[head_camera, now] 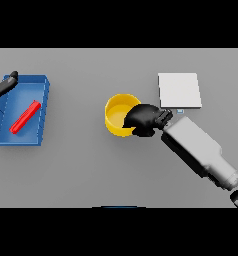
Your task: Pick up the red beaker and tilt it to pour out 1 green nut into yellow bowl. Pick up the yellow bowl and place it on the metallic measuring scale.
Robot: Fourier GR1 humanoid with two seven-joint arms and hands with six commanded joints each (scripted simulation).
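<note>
Reaching in from the lower right corner, the robot's right arm (198,150) crosses the grey table (91,165) at a slant, its white and grey forearm pointing up and to the left. At its end the right hand (143,119) sits on the right side of the yellow bowl (118,116), its dark fingers (131,119) curled over the rim so that they cover part of the bowl's inside and its near right edge; the hand grips the bowl. The bowl stands near the middle of the table, upright, with its opening facing up. Whether anything lies inside it cannot be told, since the hand hides part of the hollow.

Just beyond the hand and to the right lies the scale (179,90), a flat pale square plate with a small display at its near edge. It is close to the bowl but apart from it, and nothing rests on it.

Far over on the left side of the table stands a blue tray (41,100) with low walls. Inside it lies the red beaker (25,117), on its side and slanted, well apart from the bowl. At the tray's far left corner the left hand (3,86) shows at the edge of the view, its dark fingers stretched out and relaxed, holding nothing.
</note>
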